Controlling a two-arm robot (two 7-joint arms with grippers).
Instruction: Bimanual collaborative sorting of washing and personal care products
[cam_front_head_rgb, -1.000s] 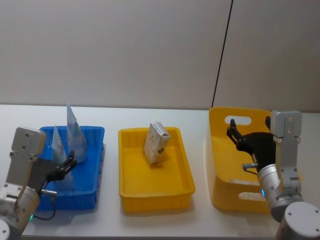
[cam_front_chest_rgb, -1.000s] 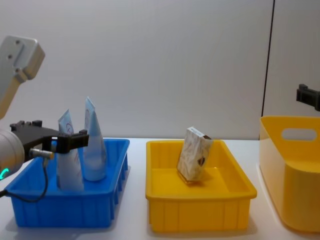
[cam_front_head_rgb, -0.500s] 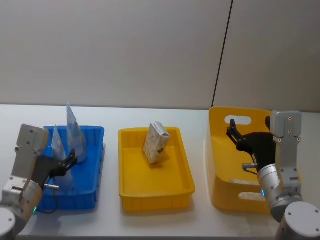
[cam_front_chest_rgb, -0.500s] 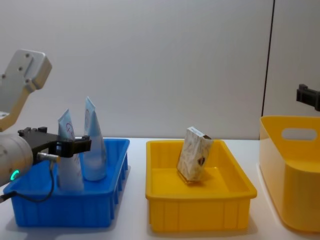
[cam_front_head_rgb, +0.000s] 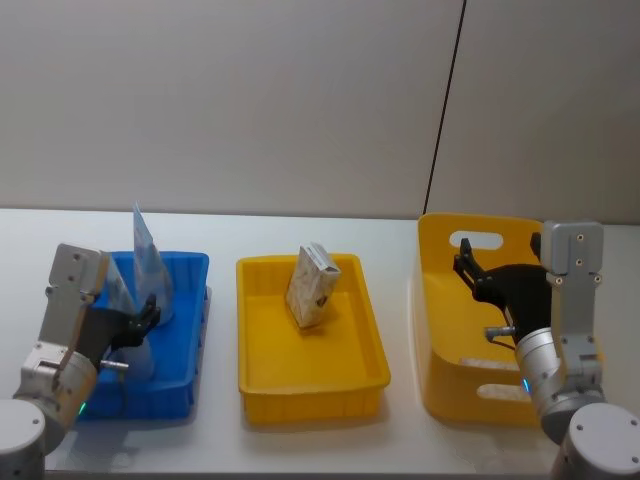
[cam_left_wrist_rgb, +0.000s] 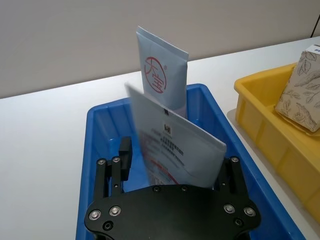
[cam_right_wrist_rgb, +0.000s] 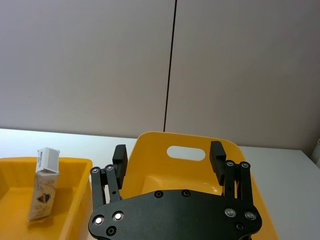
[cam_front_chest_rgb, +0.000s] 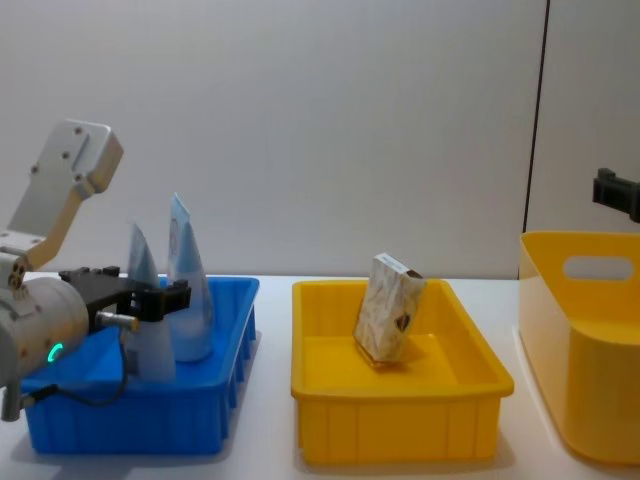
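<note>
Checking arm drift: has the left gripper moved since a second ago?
Yes. Chest view: left gripper shifted right and lower against the blue tray.

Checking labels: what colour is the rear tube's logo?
Red, on the pale blue tube; clearest in left wrist view.

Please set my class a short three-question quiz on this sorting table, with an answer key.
1. How many pale blue tubes stand in the blue tray?
2. True or false: the patterned pack sits in the yellow tray.
3. The right gripper hovers by: A the blue tray, B the yellow tray, C the yellow basket.
Key: 1 two, with the left gripper at the nearer one; 2 true; 3 C.
</note>
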